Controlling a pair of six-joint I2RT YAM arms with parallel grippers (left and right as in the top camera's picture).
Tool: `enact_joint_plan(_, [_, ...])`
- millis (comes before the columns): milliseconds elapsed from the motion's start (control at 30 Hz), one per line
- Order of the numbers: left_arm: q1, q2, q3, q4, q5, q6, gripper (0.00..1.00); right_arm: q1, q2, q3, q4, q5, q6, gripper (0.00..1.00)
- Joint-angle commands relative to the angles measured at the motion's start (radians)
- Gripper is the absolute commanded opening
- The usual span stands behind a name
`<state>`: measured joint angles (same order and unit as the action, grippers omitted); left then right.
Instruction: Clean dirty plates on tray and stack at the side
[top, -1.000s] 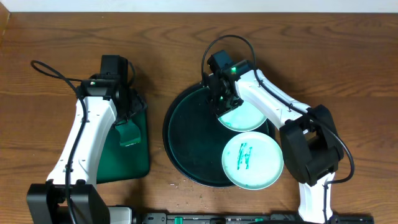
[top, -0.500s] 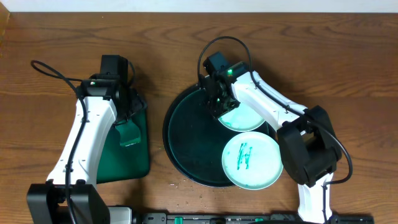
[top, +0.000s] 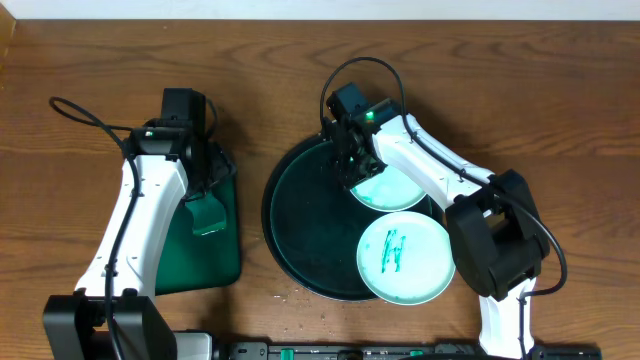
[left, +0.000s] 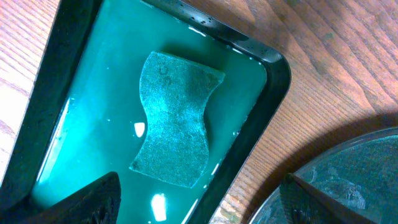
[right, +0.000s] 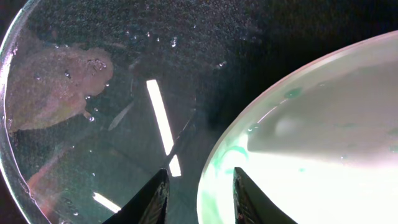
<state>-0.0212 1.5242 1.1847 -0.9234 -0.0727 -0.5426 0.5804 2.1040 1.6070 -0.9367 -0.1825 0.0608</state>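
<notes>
While its fingers (right: 152, 202) are straddling the rim of a plate (right: 311, 124), the right gripper (right: 201, 177) is reaching down onto the far right part of the tray (right: 124, 74). Its jaws are standing partly apart, one on each side of the plate's edge, and whether they are pinching it cannot be told. That plate is showing pale and glossy in the right wrist view, with a faint green smear (right: 227, 158) just inside the rim by the fingers. The dark tray floor beside it is glistening with droplets. Seen from overhead, this plate is lying on the tray's upper right, partly hidden under the right arm. A second plate (top: 405, 262), bearing a green scribble (top: 392, 250) at its centre, is sitting nearer the robot at the tray's lower right, with its outer edge overhanging the tray rim. Well apart on the left, the left gripper (left: 199, 180) is hanging with its jaws spread wide and holding nothing, above a small tray (left: 81, 93) that is sitting just beside the round one. A green sponge (left: 174, 118) with pinched-in sides is lying flat on the small tray's wet, shiny floor. Everything is resting on a brown wooden table (top: 100, 50).
</notes>
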Motion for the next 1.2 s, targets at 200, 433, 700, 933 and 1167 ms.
enact_joint_plan(200, [0.005,-0.003,0.014,-0.002,0.006,0.007,0.82,0.003,0.026,-0.001,0.003,0.010,0.013,0.26])
enact_joint_plan(433, [0.005,-0.003,0.014,-0.002,0.006,0.007,0.82,0.003,0.027,-0.001,0.010,0.010,0.013,0.24])
enact_joint_plan(700, [0.005,-0.003,0.014,-0.002,0.006,0.007,0.82,0.003,0.028,-0.001,0.017,0.010,0.013,0.15])
enact_joint_plan(933, [0.005,-0.003,0.014,-0.002,0.006,0.007,0.82,0.003,0.029,-0.030,0.045,0.010,0.030,0.16])
enact_joint_plan(1167, [0.005,-0.003,0.014,-0.002,0.006,0.007,0.82,0.003,0.028,-0.066,0.066,0.010,0.039,0.13])
